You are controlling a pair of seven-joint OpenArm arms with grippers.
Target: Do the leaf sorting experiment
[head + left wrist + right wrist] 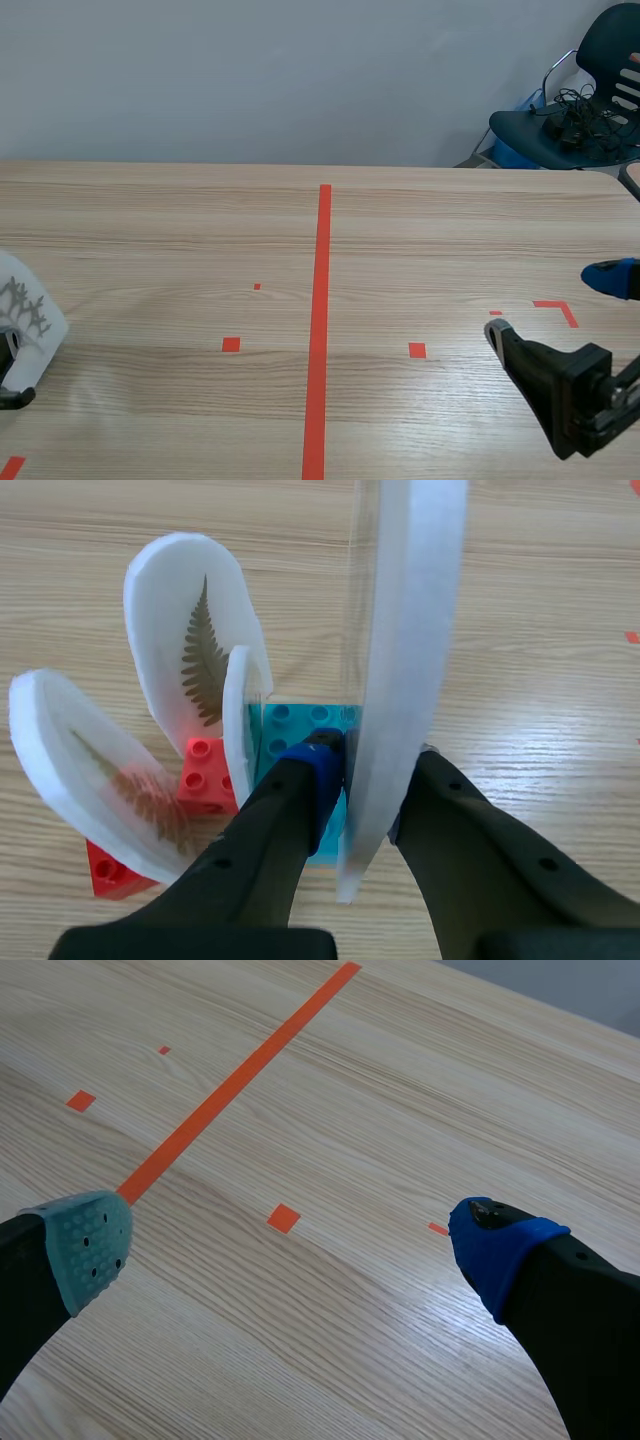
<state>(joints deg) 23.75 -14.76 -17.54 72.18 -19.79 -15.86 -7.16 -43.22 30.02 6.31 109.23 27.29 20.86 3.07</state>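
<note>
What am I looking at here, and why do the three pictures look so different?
This is a robot with two black arms at a wooden table. One picture looks across the table from between the arms; the other two come from cameras on its wrists. The left hand pinches a white-framed card, seen edge-on. Beside it, other cards with pressed leaves stand in toy bricks. The right hand is open and holds nothing. The orange tape is only marking.

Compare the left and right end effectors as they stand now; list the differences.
The left end effector is shut on a white-rimmed leaf card; the right end effector is open, holding nothing. The left sits by a blue brick; the right is above tape marks on the table. Both have black fingers and a blue pad.
</note>
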